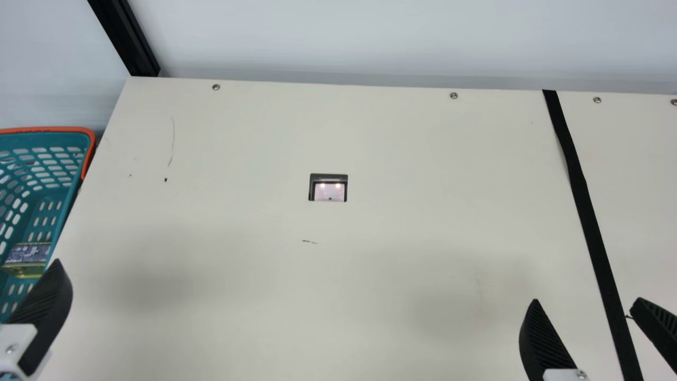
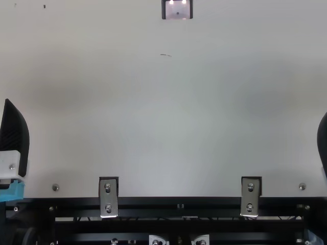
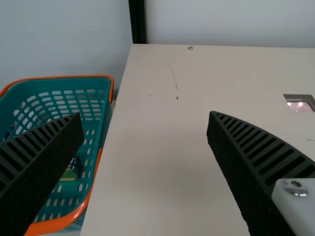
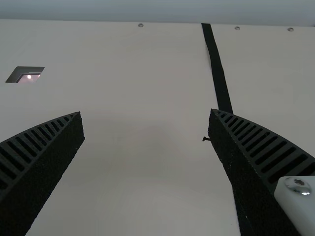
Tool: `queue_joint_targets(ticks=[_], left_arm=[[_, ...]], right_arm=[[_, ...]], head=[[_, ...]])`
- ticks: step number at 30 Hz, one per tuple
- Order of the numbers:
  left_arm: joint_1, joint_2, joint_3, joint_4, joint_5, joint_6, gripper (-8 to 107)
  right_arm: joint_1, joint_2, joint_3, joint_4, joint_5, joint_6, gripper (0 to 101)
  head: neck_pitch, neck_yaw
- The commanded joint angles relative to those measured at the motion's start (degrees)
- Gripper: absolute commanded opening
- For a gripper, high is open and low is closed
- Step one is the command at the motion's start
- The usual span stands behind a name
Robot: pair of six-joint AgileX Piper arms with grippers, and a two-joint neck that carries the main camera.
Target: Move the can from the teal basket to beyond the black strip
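Can (image 1: 26, 260) sits low inside the teal basket (image 1: 47, 139), which stands beside the left edge of the cream table (image 1: 254, 148) in the main view. Left gripper (image 1: 46, 312) is near that basket, its 2 ribbed fingers spread wide and holding nothing. Right gripper (image 1: 586, 301) also has its 2 fingers wide apart, holding nothing, with 1 on each side of the black strip (image 1: 588, 217) as the main view shows it.

The cream worktop (image 1: 370, 137) carries a black strip (image 1: 587, 211) toward its right, a dark-framed square inset (image 1: 328, 188), screws (image 1: 454, 96) and dark scuffs (image 1: 310, 242)
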Motion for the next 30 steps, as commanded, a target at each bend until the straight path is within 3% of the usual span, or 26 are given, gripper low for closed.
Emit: queue_joint_targets(ticks=[1, 30], left_arm=[[0.00, 0.00, 0.00, 0.00, 0.00, 0.00, 90], [0.00, 0.00, 0.00, 0.00, 0.00, 0.00, 90]], right_arm=[[0.00, 0.00, 0.00, 0.00, 0.00, 0.00, 101], [0.00, 0.00, 0.00, 0.00, 0.00, 0.00, 101]], head=[[-0.15, 0.33], [-0.15, 0.33]])
